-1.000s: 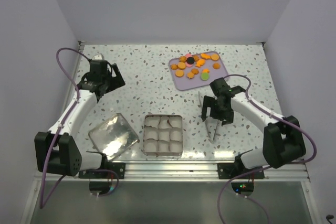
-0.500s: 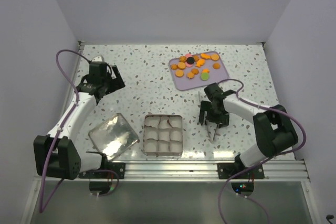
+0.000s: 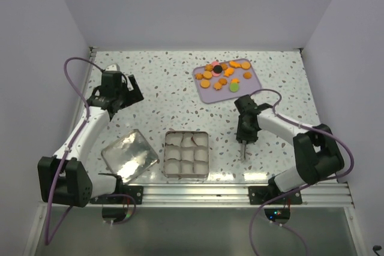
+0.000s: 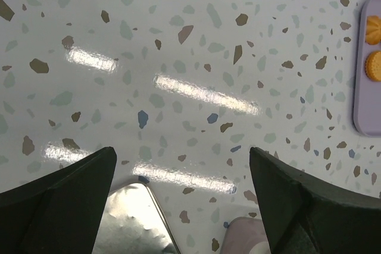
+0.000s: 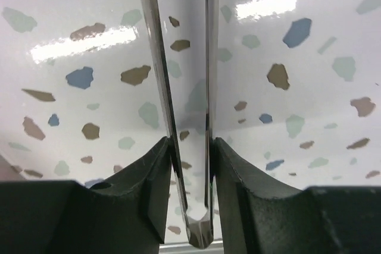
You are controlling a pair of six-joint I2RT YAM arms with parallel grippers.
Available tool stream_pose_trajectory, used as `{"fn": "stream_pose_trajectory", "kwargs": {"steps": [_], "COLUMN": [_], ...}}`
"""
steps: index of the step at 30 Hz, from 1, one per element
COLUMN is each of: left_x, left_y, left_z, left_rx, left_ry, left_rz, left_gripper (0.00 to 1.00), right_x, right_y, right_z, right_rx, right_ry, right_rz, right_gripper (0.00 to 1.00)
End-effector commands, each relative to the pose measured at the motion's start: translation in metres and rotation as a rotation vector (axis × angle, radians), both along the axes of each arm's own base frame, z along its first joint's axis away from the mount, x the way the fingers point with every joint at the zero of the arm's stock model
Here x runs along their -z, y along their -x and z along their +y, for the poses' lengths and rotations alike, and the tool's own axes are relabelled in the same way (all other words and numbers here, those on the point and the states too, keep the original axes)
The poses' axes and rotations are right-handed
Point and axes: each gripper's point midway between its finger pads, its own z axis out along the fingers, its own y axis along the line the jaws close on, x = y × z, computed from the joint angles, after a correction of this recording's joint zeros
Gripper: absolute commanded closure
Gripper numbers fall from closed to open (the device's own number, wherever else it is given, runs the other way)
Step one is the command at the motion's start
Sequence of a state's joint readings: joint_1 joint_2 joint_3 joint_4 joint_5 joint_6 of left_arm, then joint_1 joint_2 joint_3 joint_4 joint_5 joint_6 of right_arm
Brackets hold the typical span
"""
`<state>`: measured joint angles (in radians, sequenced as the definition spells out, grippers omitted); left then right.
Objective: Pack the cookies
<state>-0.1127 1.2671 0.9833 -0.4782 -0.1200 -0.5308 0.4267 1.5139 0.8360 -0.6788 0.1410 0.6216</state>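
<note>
Right arm folded low near the desk's [image 3: 174, 82] right edge, right fingers [image 3: 245, 132] clamped on metal tongs [image 5: 156, 57], left arm reaching toward the far-left corner, left fingers [image 3: 129, 90] apart, cookies [image 3: 223, 75] on lilac tray [image 3: 207, 93], far-right part.

The speckled table [image 3: 180, 88] carries a purple tray [image 3: 210, 95] at one o'clock, a square tin [image 3: 165, 155] at six, a flat silver lid [image 3: 129, 155] at eight and metal tongs [image 3: 243, 151] at four.

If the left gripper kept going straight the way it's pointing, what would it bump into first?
Probably the bare speckled table; the open left gripper aims down at it. The shiny lid lies near that line, so depth leaves some doubt.
</note>
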Motion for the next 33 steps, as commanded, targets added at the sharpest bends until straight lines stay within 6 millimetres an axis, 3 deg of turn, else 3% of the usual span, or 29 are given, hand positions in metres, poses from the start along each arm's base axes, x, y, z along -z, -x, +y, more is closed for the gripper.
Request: {"fn": "stream_pose_trajectory", "kwargs": {"steps": [1, 3, 5, 6, 10, 11, 12, 15, 24, 33], "left_x": [-0.032, -0.042, -0.053, -0.056, -0.072, -0.085, -0.084, -0.094, -0.106, -0.087], "left_y": [-0.011, -0.014, -0.018, -0.020, -0.028, -0.027, -0.029, -0.033, -0.026, 0.002], "left_z": [-0.006, -0.008, -0.016, -0.021, -0.064, -0.087, -0.098, -0.120, -0.109, -0.094], "left_rx": [0.020, 0.027, 0.055, 0.071, 0.203, 0.258, 0.285, 0.309, 0.293, 0.279], "left_ry": [0.028, 0.038, 0.064, 0.079, 0.120, 0.119, 0.117, 0.144, 0.107, 0.071], "left_rz": [-0.106, -0.127, -0.153, -0.164, -0.201, -0.223, -0.218, -0.235, -0.259, -0.219], "left_gripper": [0.00, 0.00, 0.00, 0.00, 0.00, 0.00, 0.00, 0.00, 0.00, 0.00], "right_x": [-0.048, -0.090, -0.119, -0.144, -0.189, -0.195, -0.207, -0.227, -0.227, -0.211], "right_y": [-0.013, -0.027, -0.026, -0.036, -0.039, -0.040, -0.044, -0.052, -0.083, -0.120], "right_z": [-0.002, 0.004, 0.004, 0.010, 0.025, 0.028, 0.032, 0.038, 0.059, 0.061], "right_rx": [0.013, 0.009, -0.003, -0.009, -0.083, -0.092, -0.103, -0.120, -0.173, -0.189], "right_ry": [0.005, -0.037, -0.053, -0.083, -0.152, -0.161, -0.179, -0.200, -0.221, -0.119], "right_rz": [-0.102, -0.199, -0.227, -0.281, -0.295, -0.292, -0.306, -0.339, -0.303, -0.270], "right_gripper": [0.65, 0.65, 0.65, 0.65, 0.65, 0.66, 0.66, 0.67, 0.64, 0.58]}}
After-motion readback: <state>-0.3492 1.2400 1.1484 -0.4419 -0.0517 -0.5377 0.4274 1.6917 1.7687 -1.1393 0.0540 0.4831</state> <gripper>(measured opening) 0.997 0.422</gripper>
